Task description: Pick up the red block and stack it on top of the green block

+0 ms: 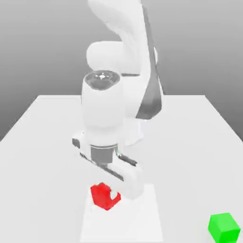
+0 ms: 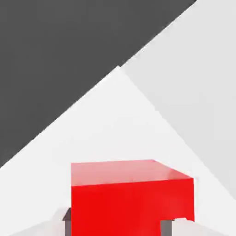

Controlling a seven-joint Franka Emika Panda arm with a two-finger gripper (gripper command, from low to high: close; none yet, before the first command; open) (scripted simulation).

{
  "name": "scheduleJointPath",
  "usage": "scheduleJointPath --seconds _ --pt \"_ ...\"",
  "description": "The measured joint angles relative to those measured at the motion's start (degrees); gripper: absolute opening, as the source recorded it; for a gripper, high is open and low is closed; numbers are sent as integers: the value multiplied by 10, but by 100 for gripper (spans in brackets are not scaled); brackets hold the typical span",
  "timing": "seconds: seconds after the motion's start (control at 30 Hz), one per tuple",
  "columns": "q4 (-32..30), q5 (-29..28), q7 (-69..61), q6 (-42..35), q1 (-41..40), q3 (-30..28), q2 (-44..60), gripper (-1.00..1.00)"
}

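Green block [image 1: 224, 227]: plain bright-green cube, nearest the camera, on the white table [image 1: 199, 142] at the exterior view's lower right, well apart from the arm. Red block [image 1: 105, 196]: glossy solid-red cube, farther back and toward the exterior view's left, low over the table. Gripper [image 1: 115, 192] jaws pinch the red block; in the hand view the red block [image 2: 131, 198] sits between the fingers [image 2: 67, 215]. Behind: white Panda arm [image 1: 121, 61]. Count: one red block, one green block, one arm.
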Motion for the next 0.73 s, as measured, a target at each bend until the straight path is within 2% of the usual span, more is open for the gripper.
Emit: scheduleJointPath --seconds 0.23,0.3,0.37,0.4,0.6,0.73 --pt "96 -43 -146 -57 73 99 44 -100" --pt "131 -74 -177 -57 102 115 83 -100" --pt "156 -116 -181 -32 132 107 138 -100" --pt "161 -125 -180 -23 142 101 153 100" --pt "163 -131 -178 -18 146 99 160 100" --pt "160 -88 -210 -69 128 126 103 100"
